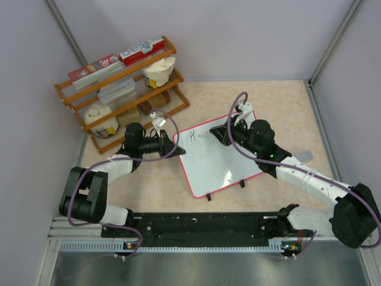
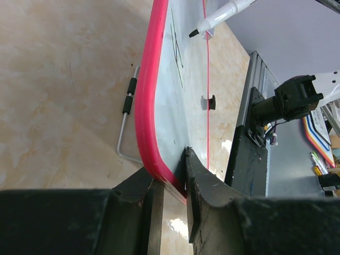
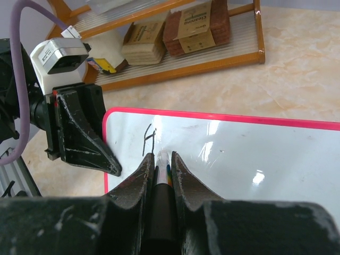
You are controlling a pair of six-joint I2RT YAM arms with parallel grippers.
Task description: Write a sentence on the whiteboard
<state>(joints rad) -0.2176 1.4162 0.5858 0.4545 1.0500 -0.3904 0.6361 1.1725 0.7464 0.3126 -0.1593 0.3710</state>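
The whiteboard [image 1: 220, 161], white with a red rim, lies tilted on the table centre. Only a black "H" [image 1: 192, 137] of the sentence shows near its top left corner; it also shows in the right wrist view [image 3: 149, 139]. My left gripper [image 1: 171, 145] is shut on the board's left rim [image 2: 150, 122], its jaws on either side of the red edge. My right gripper [image 1: 221, 132] is shut on a marker [image 3: 162, 169]. The marker's tip [image 2: 193, 33] stands just off the board beside the "H".
A wooden shelf rack [image 1: 122, 83] with boxes, jars and packets stands at the back left, close behind my left arm. A bent metal stand with black grips [image 2: 127, 114] props the board from behind. Grey walls close in three sides.
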